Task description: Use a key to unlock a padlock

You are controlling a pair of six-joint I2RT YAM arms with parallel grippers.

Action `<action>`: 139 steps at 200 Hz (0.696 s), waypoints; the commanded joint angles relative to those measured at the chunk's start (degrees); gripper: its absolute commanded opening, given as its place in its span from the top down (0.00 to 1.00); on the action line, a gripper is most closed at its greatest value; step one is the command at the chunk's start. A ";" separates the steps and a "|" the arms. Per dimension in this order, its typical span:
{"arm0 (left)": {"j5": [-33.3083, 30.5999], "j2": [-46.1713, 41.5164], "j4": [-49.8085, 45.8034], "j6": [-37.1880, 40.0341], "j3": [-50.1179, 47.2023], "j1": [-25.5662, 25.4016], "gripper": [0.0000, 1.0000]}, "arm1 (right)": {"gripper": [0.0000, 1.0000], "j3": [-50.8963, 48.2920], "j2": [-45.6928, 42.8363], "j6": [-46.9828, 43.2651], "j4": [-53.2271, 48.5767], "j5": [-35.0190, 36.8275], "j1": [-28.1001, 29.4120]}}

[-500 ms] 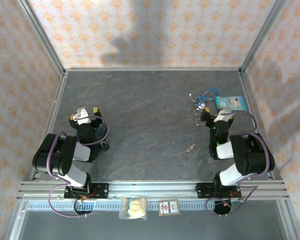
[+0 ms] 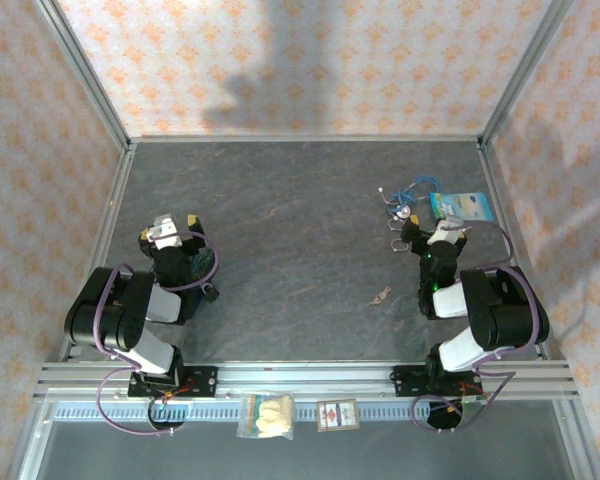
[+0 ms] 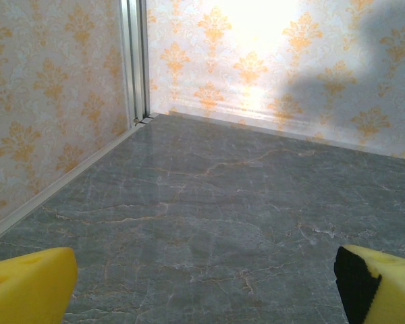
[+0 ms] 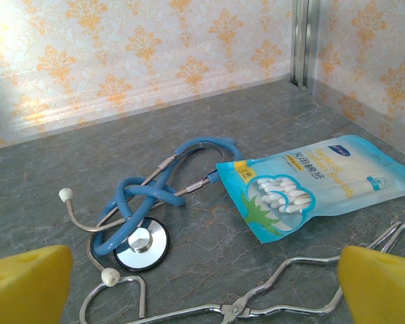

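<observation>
The dark marbled table (image 2: 300,220) is taking up the whole floor of the booth. The left gripper (image 2: 167,226) is hovering towards the table's left side, its yellow fingers (image 3: 27,280) spread wide around nothing. The right gripper (image 2: 443,233) is gaping just as wide, facing a cotton swab packet (image 4: 317,185), a blue stethoscope (image 4: 148,202) and steel forceps (image 4: 256,307). The key (image 2: 380,295) is lying on bare table left of the right arm, touched by neither gripper.
</observation>
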 commanded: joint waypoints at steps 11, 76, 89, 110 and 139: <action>0.55 -0.03 0.47 -0.90 0.92 0.45 0.01 | 0.00 1.00 -0.29 -0.26 0.50 -0.12 -0.43; 0.56 -0.07 0.38 -0.89 0.92 0.42 0.01 | 0.00 0.65 -0.94 -0.48 0.91 0.31 -0.43; 0.09 -0.43 -0.06 -0.62 1.28 0.22 0.01 | 0.00 2.31 -3.72 -0.38 -3.90 0.90 -0.26; -5.11 -4.66 -8.63 -0.12 4.39 -1.55 0.01 | 0.00 7.48 -9.18 1.06 -16.80 4.59 -0.08; -9.48 -9.49 -32.33 -0.77 17.17 -4.09 0.01 | 0.01 17.04 -13.23 9.90 -35.06 8.23 -0.08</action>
